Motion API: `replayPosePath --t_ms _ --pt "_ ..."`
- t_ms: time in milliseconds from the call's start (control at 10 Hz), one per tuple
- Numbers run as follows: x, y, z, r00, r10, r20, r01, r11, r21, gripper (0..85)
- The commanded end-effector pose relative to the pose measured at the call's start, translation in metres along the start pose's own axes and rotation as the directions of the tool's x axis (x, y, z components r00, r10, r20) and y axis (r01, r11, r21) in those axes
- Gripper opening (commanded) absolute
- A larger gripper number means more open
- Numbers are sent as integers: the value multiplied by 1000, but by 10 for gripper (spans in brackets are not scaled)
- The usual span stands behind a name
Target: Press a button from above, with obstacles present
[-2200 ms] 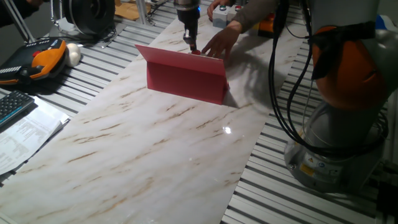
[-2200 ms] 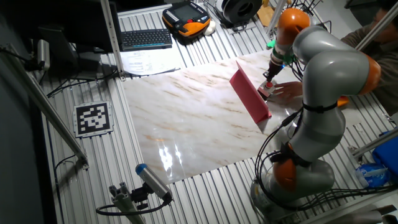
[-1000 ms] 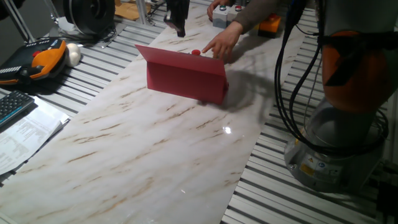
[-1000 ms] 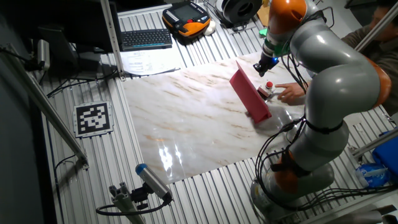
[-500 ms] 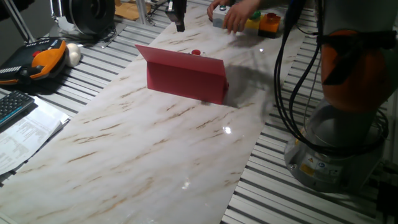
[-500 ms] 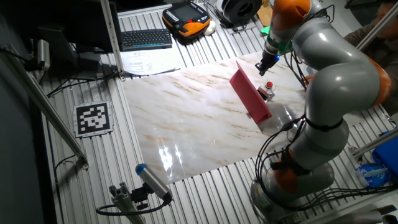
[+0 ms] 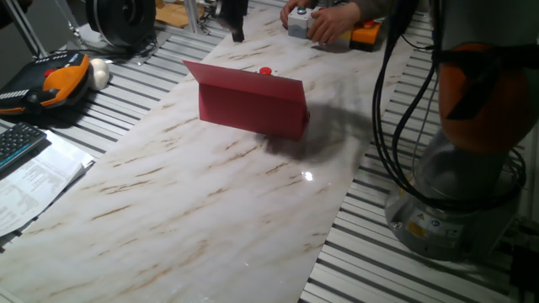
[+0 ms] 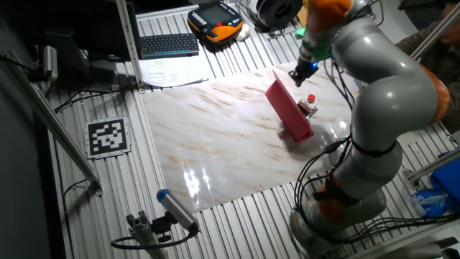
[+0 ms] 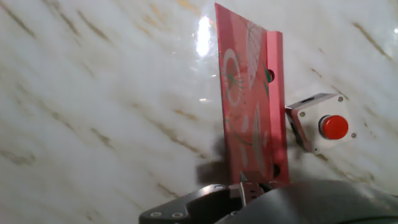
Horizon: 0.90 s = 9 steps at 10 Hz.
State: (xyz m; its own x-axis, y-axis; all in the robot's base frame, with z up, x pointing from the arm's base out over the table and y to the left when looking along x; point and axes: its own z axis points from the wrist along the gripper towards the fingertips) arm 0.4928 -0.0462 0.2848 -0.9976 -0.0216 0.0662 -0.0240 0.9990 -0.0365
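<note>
The red panel (image 7: 253, 108) stands upright on the marble worktop (image 7: 194, 202), folded like a board, its broad face toward the near side in one fixed view. Just behind it sits the button (image 7: 265, 71), only its red cap peeking over the panel's top edge there. The other fixed view shows the button (image 8: 310, 101) on its pale base right beside the panel (image 8: 289, 111), on the side nearer the arm's base. The hand view looks down on both: the panel (image 9: 252, 106) runs top to bottom with a faint printed pattern on its face, and the button (image 9: 334, 126) rests on its square pale box, which touches or nearly touches the panel's edge.

The gripper (image 8: 297, 75) hangs in the air above the far end of the panel, off to one side of the button rather than over it. In one fixed view it (image 7: 237, 34) is a dark shape near the top edge. The fingers are together, with nothing between them.

At the far end of the worktop a person's hand (image 7: 330, 23) rests on a row of grey, yellow and orange button boxes (image 7: 364, 32).
</note>
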Motion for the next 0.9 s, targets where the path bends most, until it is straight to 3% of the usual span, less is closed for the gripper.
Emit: replayPosePath --t_ms 0,200,400,600,800 --pt "0 49 5 995 99 8 -99 995 7 0" --pt "-1 66 19 991 134 28 -135 991 19 0" --pt "0 70 22 989 142 34 -142 990 10 0" --pt "-3 73 27 988 148 45 -149 988 27 0" --pt "-6 72 29 990 136 46 -136 991 15 0"
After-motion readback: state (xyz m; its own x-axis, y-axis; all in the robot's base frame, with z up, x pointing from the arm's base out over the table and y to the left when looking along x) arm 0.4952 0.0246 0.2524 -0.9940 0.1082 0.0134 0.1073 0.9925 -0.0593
